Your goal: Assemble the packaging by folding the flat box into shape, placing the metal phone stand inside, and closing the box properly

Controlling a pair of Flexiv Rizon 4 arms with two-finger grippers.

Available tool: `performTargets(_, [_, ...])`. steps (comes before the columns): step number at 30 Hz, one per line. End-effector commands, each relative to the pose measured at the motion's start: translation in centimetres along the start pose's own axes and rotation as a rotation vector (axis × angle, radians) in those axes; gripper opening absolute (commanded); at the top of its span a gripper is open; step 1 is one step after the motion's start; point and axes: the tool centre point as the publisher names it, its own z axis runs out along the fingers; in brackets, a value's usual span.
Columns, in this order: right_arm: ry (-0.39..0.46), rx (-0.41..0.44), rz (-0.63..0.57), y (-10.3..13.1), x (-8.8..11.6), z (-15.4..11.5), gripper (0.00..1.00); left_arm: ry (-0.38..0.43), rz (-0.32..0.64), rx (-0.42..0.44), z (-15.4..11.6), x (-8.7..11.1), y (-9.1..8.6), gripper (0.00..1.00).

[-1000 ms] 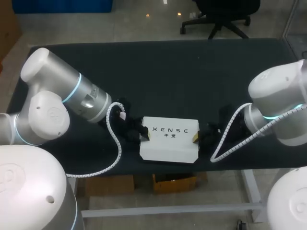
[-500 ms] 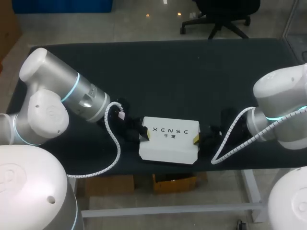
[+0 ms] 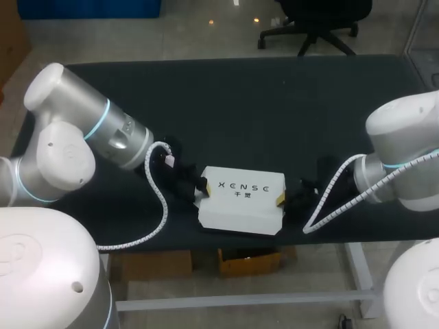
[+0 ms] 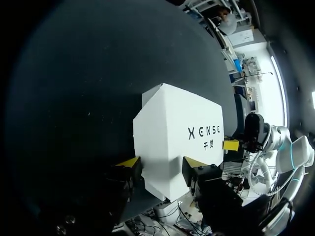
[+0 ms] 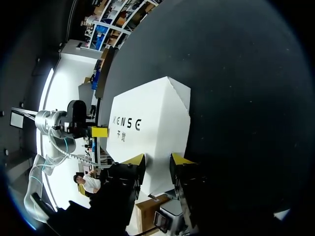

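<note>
The white box (image 3: 241, 208), folded and shut with no stand to be seen, has stayed in place along the near edge of the desk (image 3: 274, 110). One end is pinched by the left hand (image 4: 161, 164), the other by the right hand (image 5: 157, 158). Both arms have barely moved, so closing is judged nearly done.

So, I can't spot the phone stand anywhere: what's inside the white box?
Not visible: the white box looks closed, its printed top covering the inside. No stand shows on the table. The left gripper and right gripper clamp its ends.
</note>
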Motion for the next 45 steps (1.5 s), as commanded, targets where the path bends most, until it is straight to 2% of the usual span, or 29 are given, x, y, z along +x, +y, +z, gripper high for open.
performTargets(1, [0.032,0.003,0.001,0.3,-0.5,0.2,0.31,0.003,0.013,-0.005,0.0,0.2,-0.3,0.55])
performTargets(8, [0.031,0.011,0.007,0.9,-0.8,0.2,0.31,0.008,0.033,-0.014,0.6,0.5,-0.3,0.54])
performTargets(12, [0.029,0.009,0.008,1.4,-0.8,-0.1,0.31,0.023,0.031,-0.018,0.9,0.6,0.3,0.5])
performTargets(24, [0.033,0.012,-0.003,2.0,-0.2,0.1,0.31,0.053,0.035,-0.014,0.8,1.3,1.1,0.47])
performTargets(45, [0.011,0.037,0.003,2.1,0.1,0.0,0.32,0.051,-0.005,-0.032,0.9,1.3,1.1,0.45])
